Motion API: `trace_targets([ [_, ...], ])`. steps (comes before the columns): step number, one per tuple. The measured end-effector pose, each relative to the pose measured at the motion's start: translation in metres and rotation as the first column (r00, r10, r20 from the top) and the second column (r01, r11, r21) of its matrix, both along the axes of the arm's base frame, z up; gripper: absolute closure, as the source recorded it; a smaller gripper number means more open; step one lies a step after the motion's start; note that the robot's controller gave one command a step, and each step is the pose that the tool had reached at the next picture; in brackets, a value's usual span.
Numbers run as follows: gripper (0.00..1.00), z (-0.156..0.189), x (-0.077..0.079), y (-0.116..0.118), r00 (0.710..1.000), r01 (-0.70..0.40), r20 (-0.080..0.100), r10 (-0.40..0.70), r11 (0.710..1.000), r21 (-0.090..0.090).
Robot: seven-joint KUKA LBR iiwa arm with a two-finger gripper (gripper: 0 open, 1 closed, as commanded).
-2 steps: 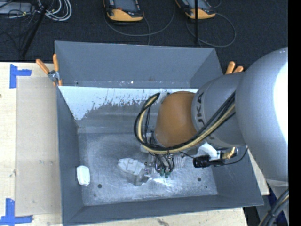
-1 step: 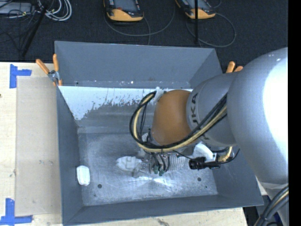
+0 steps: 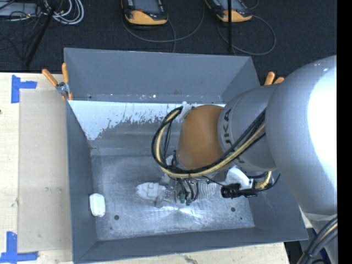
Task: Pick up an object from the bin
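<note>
i see the tool [image 3: 175, 196] low over the floor of the bin [image 3: 121, 169], near the middle. it hangs under the orange cover [image 3: 201, 136] of the arm [image 3: 297, 136], and the cables [image 3: 163, 142] looped round that cover hide much of it. i cannot tell whether it is spread or pressed together, nor whether it pinches anything.

just beside the tool, on its left, lies a white crumpled lump [image 3: 147, 190]. its long axis runs roughly left to right across the floor. the left end is rounded and free. the right end points at the tool and is lost among the dark parts there, so i cannot tell if they touch.

i count two white things in plain sight: that lump and a small white block [image 3: 97, 204], well apart near the left front corner, its long axis running roughly front to back. a third white patch [image 3: 237, 176] shows right of the tool, half covered by the arm; i cannot make out what it is.
</note>
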State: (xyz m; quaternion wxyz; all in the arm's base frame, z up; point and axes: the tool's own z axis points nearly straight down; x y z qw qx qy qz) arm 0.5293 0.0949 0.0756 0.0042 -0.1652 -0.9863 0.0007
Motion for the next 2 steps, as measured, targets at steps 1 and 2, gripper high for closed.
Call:
trace_targets([
  [1, 1.0, 0.004, -0.0012, 0.0001, 1.0, 0.001, 0.0, -0.001, 1.0, 0.001],
  [2, 1.0, 0.0137, -0.0015, 0.0002, 1.0, 0.0, 0.004, 0.0, 1.0, 0.001],
])
